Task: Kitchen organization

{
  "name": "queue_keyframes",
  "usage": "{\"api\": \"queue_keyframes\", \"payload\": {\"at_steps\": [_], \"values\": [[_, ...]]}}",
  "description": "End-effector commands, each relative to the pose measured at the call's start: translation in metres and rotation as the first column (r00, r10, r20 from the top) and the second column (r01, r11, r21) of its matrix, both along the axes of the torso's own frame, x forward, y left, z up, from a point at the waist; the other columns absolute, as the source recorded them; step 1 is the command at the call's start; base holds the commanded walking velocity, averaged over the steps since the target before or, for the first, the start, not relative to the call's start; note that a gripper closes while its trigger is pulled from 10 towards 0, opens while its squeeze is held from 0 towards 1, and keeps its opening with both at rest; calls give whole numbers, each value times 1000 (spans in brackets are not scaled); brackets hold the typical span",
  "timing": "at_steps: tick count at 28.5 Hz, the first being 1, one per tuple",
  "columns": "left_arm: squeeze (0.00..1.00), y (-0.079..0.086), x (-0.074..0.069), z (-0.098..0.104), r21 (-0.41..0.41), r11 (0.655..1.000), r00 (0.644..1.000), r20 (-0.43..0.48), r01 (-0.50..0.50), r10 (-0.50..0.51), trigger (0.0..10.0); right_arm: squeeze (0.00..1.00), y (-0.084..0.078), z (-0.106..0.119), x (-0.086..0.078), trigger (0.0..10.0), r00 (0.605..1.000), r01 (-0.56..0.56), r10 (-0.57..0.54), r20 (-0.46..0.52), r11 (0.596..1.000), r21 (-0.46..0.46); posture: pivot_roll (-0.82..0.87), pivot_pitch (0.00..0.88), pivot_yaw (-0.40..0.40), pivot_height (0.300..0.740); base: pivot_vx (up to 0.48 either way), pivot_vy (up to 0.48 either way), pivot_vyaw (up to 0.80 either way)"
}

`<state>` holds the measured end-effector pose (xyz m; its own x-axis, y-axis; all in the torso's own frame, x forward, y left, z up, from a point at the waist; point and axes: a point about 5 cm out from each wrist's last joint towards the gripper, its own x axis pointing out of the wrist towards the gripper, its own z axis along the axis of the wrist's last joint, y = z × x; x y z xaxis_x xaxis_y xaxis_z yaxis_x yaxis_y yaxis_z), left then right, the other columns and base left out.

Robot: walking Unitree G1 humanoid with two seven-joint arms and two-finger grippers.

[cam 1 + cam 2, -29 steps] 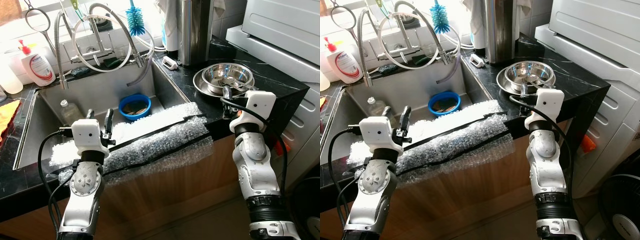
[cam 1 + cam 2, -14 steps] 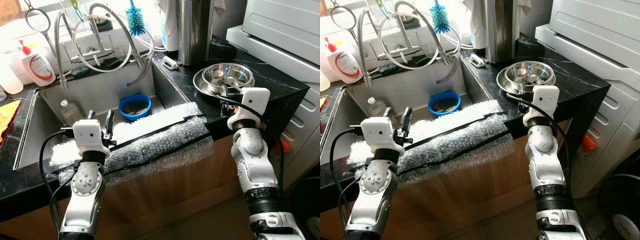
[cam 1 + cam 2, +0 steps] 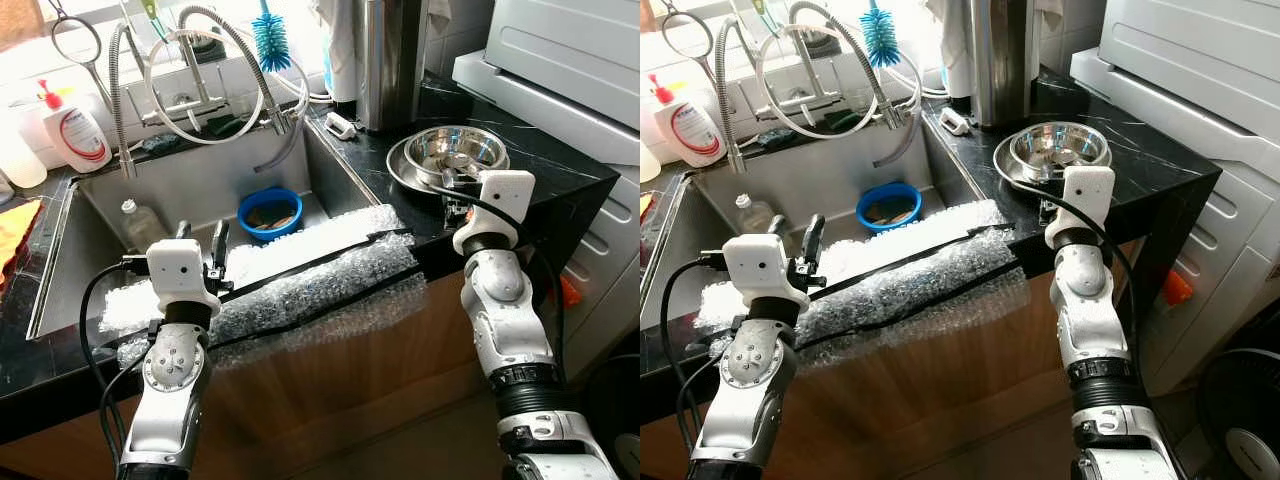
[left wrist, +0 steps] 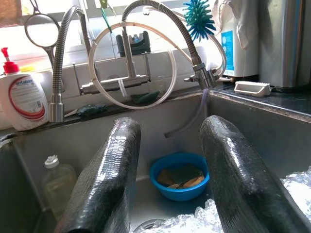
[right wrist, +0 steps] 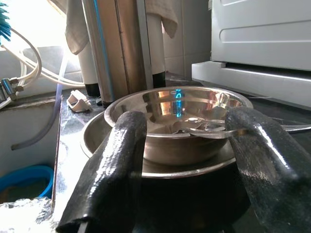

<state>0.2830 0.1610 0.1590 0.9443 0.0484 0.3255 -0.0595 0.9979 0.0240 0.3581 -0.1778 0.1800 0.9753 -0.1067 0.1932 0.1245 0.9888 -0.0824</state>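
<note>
On the counter's edge, the right gripper gapes before stacked steel bowls; a clumsy pinch could slide them off.

black marble counter | steel sink | wooden cabinet front | bright window

Head pair downward over sink; wrist views low along each tool.
</note>
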Motion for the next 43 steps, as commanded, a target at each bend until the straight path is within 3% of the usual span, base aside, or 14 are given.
{"api": "queue_keyframes", "payload": {"at_steps": [1, 4, 5, 6, 7, 29, 43], "values": [[0, 5, 2, -1, 19, 1000, 1000, -13, -16, 17, 10000, 0, 5, 4, 3, 10000, 1000, -10, 10, 13, 1000, 3, -165, 0, 155, 740, 0, 0, 0], [0, 5, 2, -2, 20, 1000, 1000, -14, -15, 16, 10000, 0, 5, 4, 3, 10000, 1000, -10, 10, 14, 1000, 4, -165, 0, 157, 740, 0, 0, 0], [0, 5, 2, -2, 20, 1000, 1000, -14, -15, 16, 10000, 0, 6, 4, 3, 2824, 1000, -12, 12, 16, 1000, 4, -165, 0, 156, 740, 0, 0, 0], [0, 4, 2, -2, 21, 1000, 1000, -14, -15, 15, 10000, 0, 6, 4, 4, 392, 1000, -14, 14, 19, 1000, 5, -162, 0, 156, 740, 0, 0, 0], [0, 5, 2, -2, 21, 1000, 1000, -14, -15, 16, 10000, 0, 6, 4, 4, 0, 1000, -14, 14, 20, 1000, 6, -163, 0, 156, 740, 0, 0, 0], [0, 2, 3, -3, 24, 1000, 1000, -18, -7, 8, 10000, 0, 11, 7, 5, 0, 999, -30, 29, 43, 999, 20, -161, 0, 154, 740, 0, 0, 0], [0, 0, 5, -2, 25, 1000, 1000, -13, 0, 0, 10000, 0, 14, 19, 4, 0, 992, -41, 37, 123, 999, 35, -160, 0, 155, 740, 0, 0, 0]]}}
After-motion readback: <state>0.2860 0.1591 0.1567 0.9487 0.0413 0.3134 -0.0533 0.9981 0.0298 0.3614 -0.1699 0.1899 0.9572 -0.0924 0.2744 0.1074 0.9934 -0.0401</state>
